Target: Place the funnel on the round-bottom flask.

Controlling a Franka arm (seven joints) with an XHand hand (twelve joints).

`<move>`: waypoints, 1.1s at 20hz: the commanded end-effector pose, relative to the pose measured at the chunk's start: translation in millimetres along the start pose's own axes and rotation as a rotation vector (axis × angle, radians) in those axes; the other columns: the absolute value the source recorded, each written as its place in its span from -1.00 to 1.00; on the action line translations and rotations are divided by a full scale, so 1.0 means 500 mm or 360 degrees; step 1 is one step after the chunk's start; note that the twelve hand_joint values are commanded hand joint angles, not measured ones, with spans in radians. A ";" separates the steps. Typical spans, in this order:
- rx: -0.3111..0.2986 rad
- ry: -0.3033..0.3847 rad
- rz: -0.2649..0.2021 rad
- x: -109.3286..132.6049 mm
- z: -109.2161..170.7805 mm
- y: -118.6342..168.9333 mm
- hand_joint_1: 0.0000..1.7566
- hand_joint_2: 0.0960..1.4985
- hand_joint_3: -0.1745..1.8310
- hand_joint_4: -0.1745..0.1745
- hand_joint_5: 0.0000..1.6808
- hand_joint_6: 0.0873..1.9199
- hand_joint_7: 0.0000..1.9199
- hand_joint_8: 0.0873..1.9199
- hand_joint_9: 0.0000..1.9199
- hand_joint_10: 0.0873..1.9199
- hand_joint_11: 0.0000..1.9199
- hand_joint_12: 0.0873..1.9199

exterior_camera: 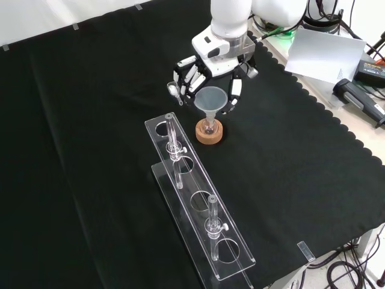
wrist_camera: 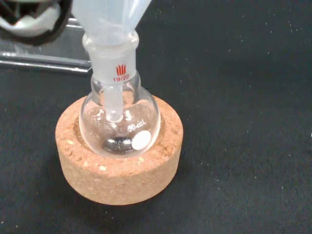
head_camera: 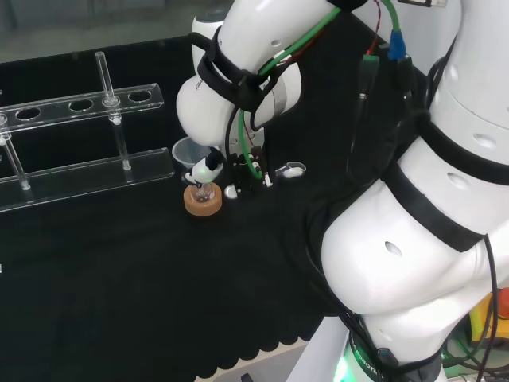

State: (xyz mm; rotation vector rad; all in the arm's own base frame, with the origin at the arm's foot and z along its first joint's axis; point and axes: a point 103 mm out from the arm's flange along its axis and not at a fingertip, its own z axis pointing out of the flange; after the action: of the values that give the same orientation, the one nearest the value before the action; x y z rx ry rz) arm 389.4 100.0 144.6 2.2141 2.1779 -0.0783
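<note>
- The funnel sits upright in the neck of the round-bottom flask, its stem reaching down into the bulb; the flask rests in a cork ring.
- The hand stands just behind the funnel, fingers spread and relaxed around its rim; contact is unclear.
- Placement looks done; the hand is still low at the funnel.
- A clear tube rack stands close in front; open black cloth lies elsewhere.

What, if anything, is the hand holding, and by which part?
It cannot be told: the hand hangs just behind the funnel, whose stem already sits in the round-bottom flask, but no contact is plainly visible.
</note>
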 end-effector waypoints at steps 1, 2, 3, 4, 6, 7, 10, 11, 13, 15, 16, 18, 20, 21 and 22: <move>0.0059 -0.0007 -0.0015 0.000 0.002 0.001 -0.12 -0.46 -0.18 0.18 -0.30 -0.68 -0.02 -0.71 -0.25 -0.72 -1.00 0.23; 0.0062 -0.0003 -0.0013 -0.001 0.003 0.001 -0.13 -0.46 -0.19 0.16 -0.31 -0.75 -0.04 -0.72 -0.27 -0.70 -1.00 0.22; 0.0063 -0.0002 -0.0012 -0.002 0.003 0.000 -0.14 -0.45 -0.21 0.14 -0.31 -0.81 -0.07 -0.73 -0.29 -0.68 -1.00 0.20; 0.0065 0.0002 -0.0011 -0.003 0.004 0.000 -0.14 -0.45 -0.21 0.13 -0.32 -0.85 -0.08 -0.74 -0.30 -0.67 -1.00 0.20; 0.0068 0.0003 -0.0011 -0.006 0.005 0.000 -0.15 -0.45 -0.22 0.11 -0.34 -0.89 -0.11 -0.75 -0.32 -0.66 -1.00 0.19; 0.0067 0.0005 -0.0010 -0.008 0.005 0.001 -0.15 -0.46 -0.22 0.10 -0.36 -0.90 -0.12 -0.75 -0.33 -0.65 -1.00 0.19; 0.0065 0.0007 -0.0007 -0.008 0.006 0.000 -0.16 -0.46 -0.23 0.08 -0.39 -0.93 -0.13 -0.76 -0.34 -0.65 -1.00 0.18; 0.0066 0.0011 -0.0007 -0.008 0.006 0.000 -0.16 -0.45 -0.23 0.08 -0.38 -0.95 -0.13 -0.76 -0.34 -0.64 -1.00 0.18; 0.0067 0.0013 -0.0008 -0.008 0.006 0.000 -0.17 -0.45 -0.24 0.07 -0.38 -0.97 -0.14 -0.76 -0.35 -0.63 -1.00 0.17; 0.0067 0.0018 -0.0006 -0.009 0.005 0.001 -0.17 -0.45 -0.24 0.07 -0.38 -0.98 -0.14 -0.76 -0.35 -0.63 -1.00 0.17; 0.0067 0.0019 -0.0005 -0.009 0.005 0.001 -0.17 -0.45 -0.25 0.07 -0.38 -0.99 -0.15 -0.76 -0.35 -0.63 -1.00 0.17; 0.0067 0.0018 -0.0007 -0.007 0.005 0.001 -0.17 -0.45 -0.25 0.07 -0.38 -0.99 -0.15 -0.76 -0.36 -0.63 -1.00 0.17; 0.0066 0.0020 -0.0007 -0.008 0.005 0.000 -0.17 -0.45 -0.25 0.06 -0.38 -0.99 -0.15 -0.77 -0.36 -0.63 -1.00 0.16; 0.0066 0.0019 -0.0007 -0.008 0.004 0.000 -0.17 -0.44 -0.25 0.06 -0.38 -0.99 -0.15 -0.77 -0.36 -0.62 -1.00 0.16; 0.0063 0.0020 -0.0008 -0.008 0.004 -0.001 -0.17 -0.44 -0.25 0.06 -0.38 -0.99 -0.16 -0.77 -0.36 -0.62 -1.00 0.16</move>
State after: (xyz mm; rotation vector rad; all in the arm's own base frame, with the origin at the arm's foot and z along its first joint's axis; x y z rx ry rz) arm 389.7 95.9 142.4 2.2376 2.2073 -0.1115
